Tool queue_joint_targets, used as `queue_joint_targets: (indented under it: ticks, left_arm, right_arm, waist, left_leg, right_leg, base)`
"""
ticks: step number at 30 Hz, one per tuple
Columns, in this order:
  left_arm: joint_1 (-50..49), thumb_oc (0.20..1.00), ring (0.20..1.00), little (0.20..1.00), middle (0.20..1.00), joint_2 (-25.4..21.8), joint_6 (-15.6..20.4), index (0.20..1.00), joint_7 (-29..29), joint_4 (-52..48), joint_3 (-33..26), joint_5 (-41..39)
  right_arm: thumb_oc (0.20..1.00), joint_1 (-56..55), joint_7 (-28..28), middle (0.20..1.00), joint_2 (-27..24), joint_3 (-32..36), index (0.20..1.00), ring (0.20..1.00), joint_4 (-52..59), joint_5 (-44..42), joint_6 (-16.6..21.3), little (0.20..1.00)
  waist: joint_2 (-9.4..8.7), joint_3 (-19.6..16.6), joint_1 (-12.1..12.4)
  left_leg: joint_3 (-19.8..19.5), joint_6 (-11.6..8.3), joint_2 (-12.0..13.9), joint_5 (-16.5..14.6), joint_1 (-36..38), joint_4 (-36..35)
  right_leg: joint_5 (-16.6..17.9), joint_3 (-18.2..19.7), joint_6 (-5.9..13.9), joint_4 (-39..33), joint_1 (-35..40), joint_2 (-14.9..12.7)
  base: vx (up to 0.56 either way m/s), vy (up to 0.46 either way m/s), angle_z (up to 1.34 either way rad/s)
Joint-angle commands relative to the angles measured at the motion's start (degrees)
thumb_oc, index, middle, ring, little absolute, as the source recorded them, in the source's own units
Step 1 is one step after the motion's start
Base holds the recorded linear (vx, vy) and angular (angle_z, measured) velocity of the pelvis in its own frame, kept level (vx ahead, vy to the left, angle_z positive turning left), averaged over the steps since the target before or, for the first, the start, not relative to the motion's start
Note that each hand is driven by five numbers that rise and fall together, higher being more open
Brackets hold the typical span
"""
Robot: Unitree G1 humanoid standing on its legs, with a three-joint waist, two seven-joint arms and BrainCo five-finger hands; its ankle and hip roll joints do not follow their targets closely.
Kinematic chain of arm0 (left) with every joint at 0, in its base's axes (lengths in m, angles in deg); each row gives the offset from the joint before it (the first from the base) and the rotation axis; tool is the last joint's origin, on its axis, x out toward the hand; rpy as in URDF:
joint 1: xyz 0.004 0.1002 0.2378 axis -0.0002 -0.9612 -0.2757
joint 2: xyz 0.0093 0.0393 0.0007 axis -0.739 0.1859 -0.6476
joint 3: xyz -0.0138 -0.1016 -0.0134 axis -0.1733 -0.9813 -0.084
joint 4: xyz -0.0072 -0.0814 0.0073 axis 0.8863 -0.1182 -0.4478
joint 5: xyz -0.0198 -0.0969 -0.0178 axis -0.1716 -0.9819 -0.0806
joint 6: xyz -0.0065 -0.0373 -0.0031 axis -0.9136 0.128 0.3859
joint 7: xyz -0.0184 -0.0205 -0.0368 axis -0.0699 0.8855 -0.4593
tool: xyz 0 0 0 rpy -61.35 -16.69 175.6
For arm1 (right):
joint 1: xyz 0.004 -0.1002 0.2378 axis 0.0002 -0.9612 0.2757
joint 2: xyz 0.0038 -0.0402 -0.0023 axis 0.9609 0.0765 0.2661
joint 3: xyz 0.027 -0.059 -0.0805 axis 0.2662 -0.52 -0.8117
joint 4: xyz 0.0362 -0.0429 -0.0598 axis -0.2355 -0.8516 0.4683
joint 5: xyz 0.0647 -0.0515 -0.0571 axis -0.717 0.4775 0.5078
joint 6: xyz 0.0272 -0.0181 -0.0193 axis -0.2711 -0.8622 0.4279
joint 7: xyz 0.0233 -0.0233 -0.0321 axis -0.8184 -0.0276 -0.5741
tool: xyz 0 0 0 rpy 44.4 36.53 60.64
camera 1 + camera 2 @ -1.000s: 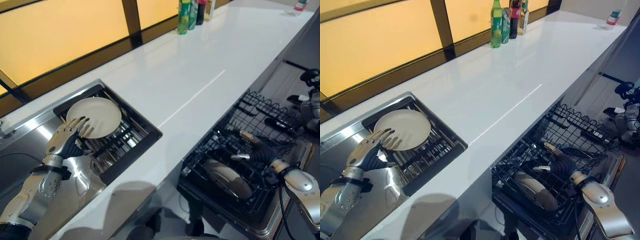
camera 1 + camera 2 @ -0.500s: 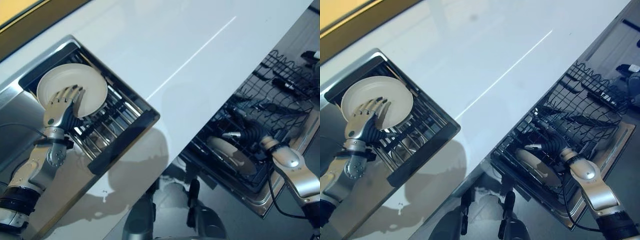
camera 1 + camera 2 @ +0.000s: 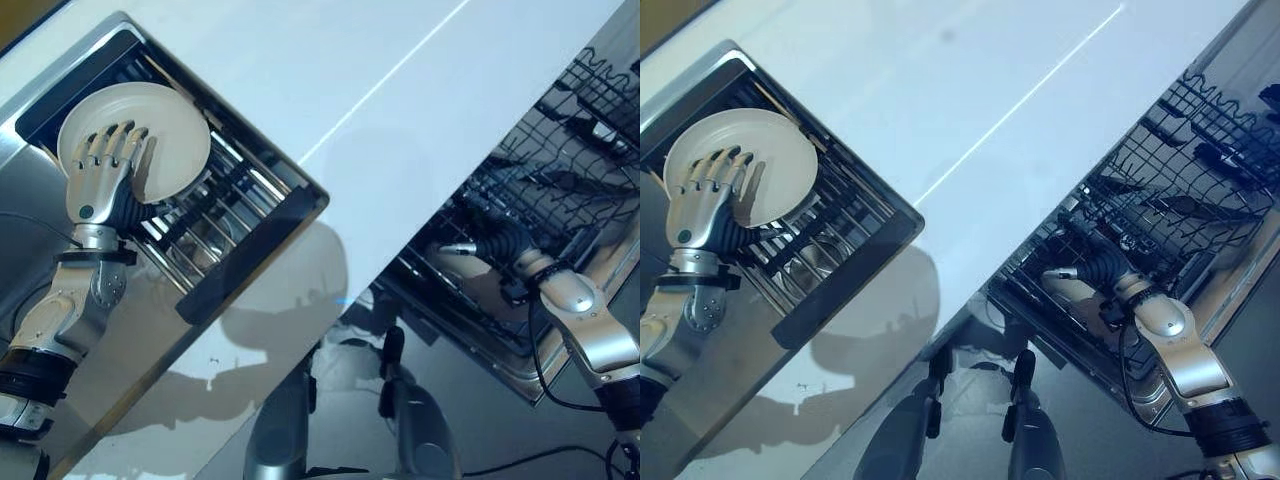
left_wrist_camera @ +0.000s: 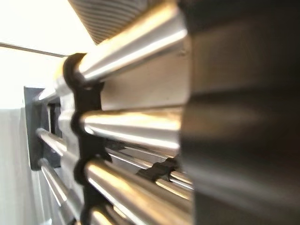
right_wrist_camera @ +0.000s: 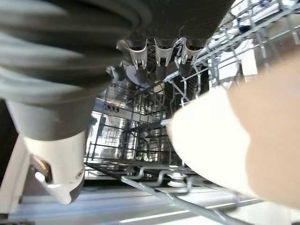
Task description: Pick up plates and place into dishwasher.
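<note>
One cream plate [image 3: 135, 140] is not yet in the dishwasher — it lies on the slatted drying rack [image 3: 215, 225] set into the sink at the left end of the white bench [image 3: 330, 70]. The left hand [image 3: 100, 180] rests over the near side of that plate with its fingers [image 3: 715, 170] straight and spread across the face, not curled round the rim, so I judge it is not yet gripped. The left wrist view, taken from very close, shows the silver rack bars but not the fingers.

A second plate [image 3: 1075, 292] already sits low in the pulled-out dishwasher basket [image 3: 1180, 200], among the wire tines. The right hand [image 3: 497, 243] reaches down into the basket right at that plate. In the right wrist view the pale plate [image 5: 234, 136] is close against the hand, but whether the fingers are clasping it or have let go I cannot tell.

So the job looks roughly half done: one plate is in the basket, perhaps not fully seated or released, and one is left to lift from the rack and carry across the bench to the dishwasher.
</note>
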Motion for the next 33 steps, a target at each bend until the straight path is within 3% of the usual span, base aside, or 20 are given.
queue_joint_targets:
  ticks: [1, 3, 6, 9, 16, 24, 25, 26, 27, 33]
  left_arm:
    - [1.7, 1.000, 1.000, 1.000, 1.000, 1.5, -4.1, 1.000, -0.7, 6.5, 1.7, 5.2]
    - [1.2, 1.000, 1.000, 1.000, 1.000, 1.4, -7.0, 1.000, -4.1, 6.2, 1.6, 9.4]
    - [1.0, 1.000, 1.000, 1.000, 1.000, 2.2, -13.3, 1.000, -14.2, 6.7, 0.6, 9.4]
    - [3.3, 1.000, 1.000, 1.000, 1.000, 3.4, -16.2, 1.000, -15.1, 10.7, 1.5, 10.3]
    - [10.9, 1.000, 1.000, 1.000, 1.000, 6.7, -20.1, 1.000, -14.6, 21.6, 7.7, 11.6]
    - [14.1, 1.000, 1.000, 1.000, 1.000, 10.0, -21.2, 1.000, -21.4, 27.6, 7.9, 8.6]
    - [14.5, 0.956, 0.956, 0.956, 0.956, 10.4, -21.6, 0.956, -21.9, 27.8, 8.1, 8.3]
    - [14.8, 0.661, 0.661, 0.661, 0.661, 10.7, -21.7, 0.661, -22.1, 28.1, 8.1, 8.0]
    - [15.3, 0.228, 0.228, 0.228, 0.228, 11.2, -21.4, 0.228, -22.2, 28.7, 8.0, 7.5]
    - [17.1, 0.200, 0.200, 0.200, 0.200, 11.3, -17.5, 0.200, -19.6, 30.4, 8.2, 6.8]
  right_arm:
    - [1.000, 2.5, 0.5, 1.000, -1.2, 1.2, 1.000, 1.000, 3.0, 1.0, 3.0, 1.000]
    - [1.000, 2.5, 0.1, 1.000, -1.3, 1.6, 1.000, 1.000, 3.2, 1.0, 2.7, 1.000]
    - [1.000, 3.1, 0.2, 1.000, -1.4, 1.1, 1.000, 1.000, 2.8, 1.1, 2.4, 1.000]
    - [1.000, 4.6, 0.7, 1.000, -0.6, -0.5, 1.000, 1.000, 1.8, 1.6, 2.5, 1.000]
    - [1.000, 9.7, 2.2, 1.000, 0.3, -4.8, 1.000, 1.000, 1.9, 0.9, 0.6, 1.000]
    - [1.000, 12.1, 1.9, 1.000, 0.7, -6.7, 1.000, 1.000, 0.3, 1.7, 1.2, 1.000]
    - [1.000, 12.4, 1.9, 1.000, 0.9, -6.9, 1.000, 1.000, 0.3, 1.8, 1.1, 1.000]
    - [1.000, 12.6, 2.0, 1.000, 1.0, -7.0, 1.000, 1.000, 0.2, 1.9, 1.0, 1.000]
    - [1.000, 12.9, 2.0, 1.000, 1.3, -7.2, 1.000, 1.000, 0.1, 2.2, 0.9, 1.000]
    - [1.000, 14.5, 2.7, 1.000, 2.0, -7.9, 1.000, 1.000, -0.3, 2.7, 0.7, 1.000]
  waist:
    - [-1.43, 1.1, -1.9]
    - [-1.35, 1.3, -1.9]
    - [-1.42, 1.3, -1.8]
    - [-2.21, 1.3, -1.7]
    - [-4.48, 1.3, -2.6]
    - [-4.59, 1.3, -3.3]
    - [-4.66, 1.3, -3.3]
    - [-4.72, 1.3, -3.3]
    - [-4.84, 1.3, -3.4]
    - [-5.31, 1.3, -3.3]
  left_leg:
    - [-0.6, 0.35, -0.6, -1.6, -1.8, 3.8]
    - [-0.7, 0.38, -0.7, -1.6, -2.0, 4.1]
    - [-0.6, 0.42, -0.7, -1.7, -2.4, 4.2]
    - [-0.7, 0.36, -0.6, -1.7, -3.6, 4.5]
    - [0.1, 0.33, -0.1, -1.1, -5.6, 4.7]
    - [0.5, 0.34, -0.2, -0.8, -7.1, 5.1]
    - [0.5, 0.34, -0.2, -0.7, -7.4, 5.2]
    - [0.5, 0.34, -0.2, -0.7, -7.6, 5.2]
    - [0.5, 0.34, -0.2, -0.6, -7.7, 5.1]
    - [0.5, 0.40, -0.2, -0.6, -8.3, 5.1]
  right_leg:
    - [-2.6, 0.6, 3.06, 6.5, -1.5, -2.1]
    - [-2.6, 0.5, 3.01, 6.8, -1.7, -2.2]
    - [-2.8, 0.5, 2.83, 7.1, -2.3, -2.2]
    - [-2.8, 0.3, 2.68, 7.4, -3.5, -1.8]
    - [-2.5, 0.8, 2.32, 8.2, -6.1, -0.6]
    - [-2.6, 0.9, 1.96, 9.4, -8.2, -0.4]
    - [-2.6, 0.9, 1.94, 9.6, -8.6, -0.4]
    - [-2.6, 0.9, 1.91, 9.6, -8.7, -0.4]
    - [-2.6, 0.9, 1.87, 9.7, -9.0, -0.3]
    - [-2.6, 1.0, 1.86, 10.1, -9.8, 0.0]
  base:
    - [0.00, 0.034, -0.02]
    - [0.01, 0.037, -0.01]
    - [0.01, 0.026, 0.00]
    - [-0.02, -0.014, 0.00]
    - [-0.01, 0.003, -0.01]
    - [-0.01, 0.061, -0.08]
    - [-0.02, 0.031, -0.02]
    - [0.00, 0.000, 0.00]
    - [0.00, 0.000, 0.00]
    - [-0.02, 0.015, -0.04]
